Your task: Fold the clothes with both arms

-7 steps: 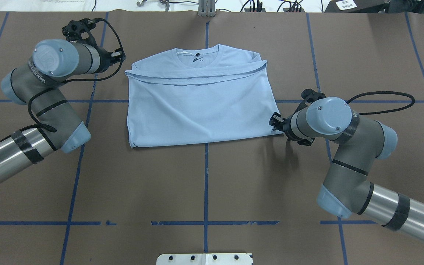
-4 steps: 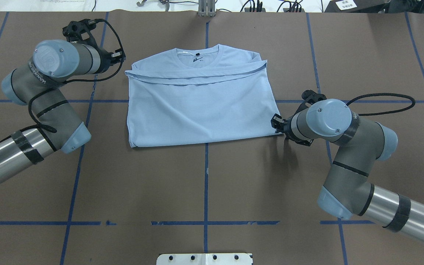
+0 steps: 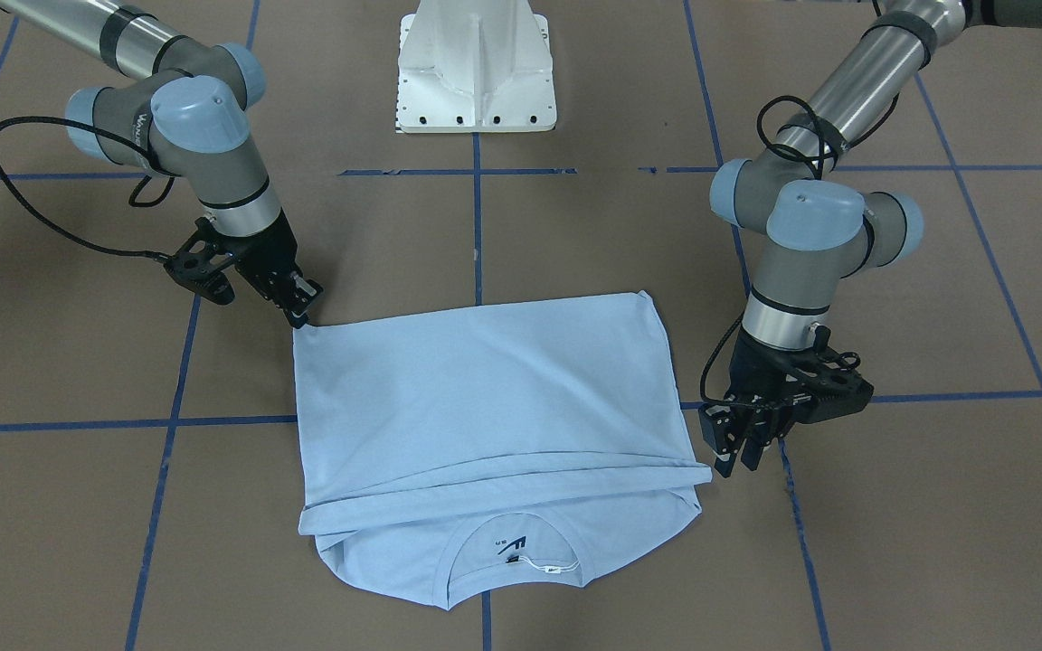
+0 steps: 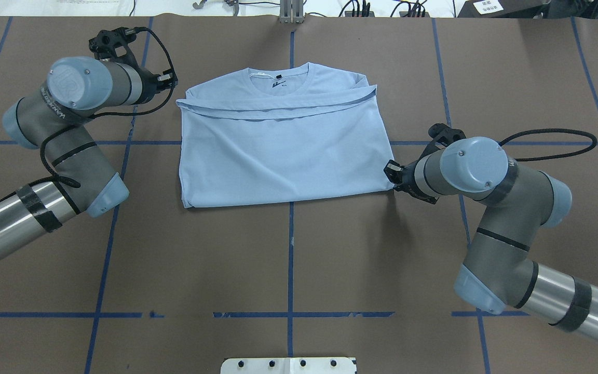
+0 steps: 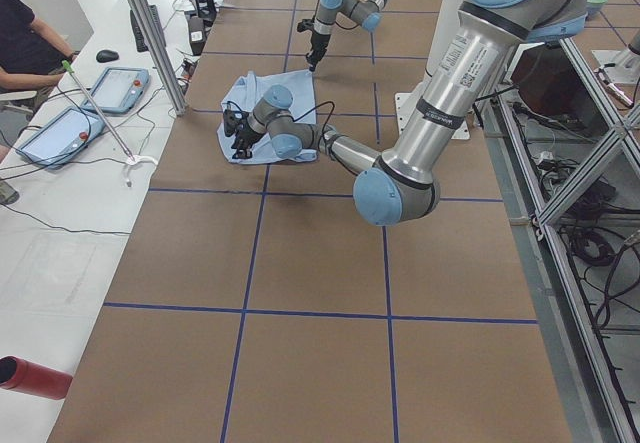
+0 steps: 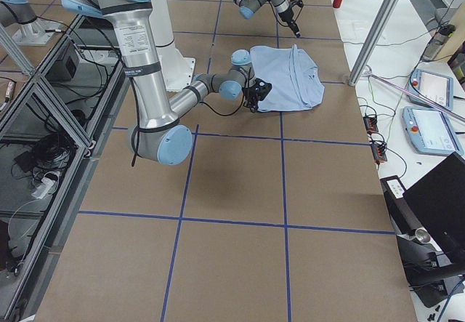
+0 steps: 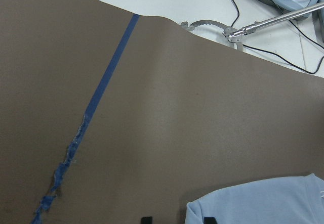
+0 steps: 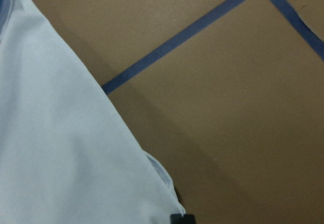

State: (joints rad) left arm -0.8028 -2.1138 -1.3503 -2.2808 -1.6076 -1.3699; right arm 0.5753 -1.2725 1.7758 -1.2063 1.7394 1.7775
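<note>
Soft and limp, the shirt [image 4: 283, 156] lies folded once on the tabletop [image 4: 200, 259]. Its collar-end corner sits just beside the spread left fingers [image 3: 724, 449]; its crease corner meets the right fingers [image 3: 301, 312], pressed together. I'd pinch corners, both layers.

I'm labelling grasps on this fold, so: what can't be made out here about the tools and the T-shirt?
Right tool: grip on the T-shirt corner unclear; overhead, its wrist covers it; its wrist view crops the fingers.
Left tool: fingertips cut by wrist view's bottom edge.
Neck tag text: too small everywhere.
</note>
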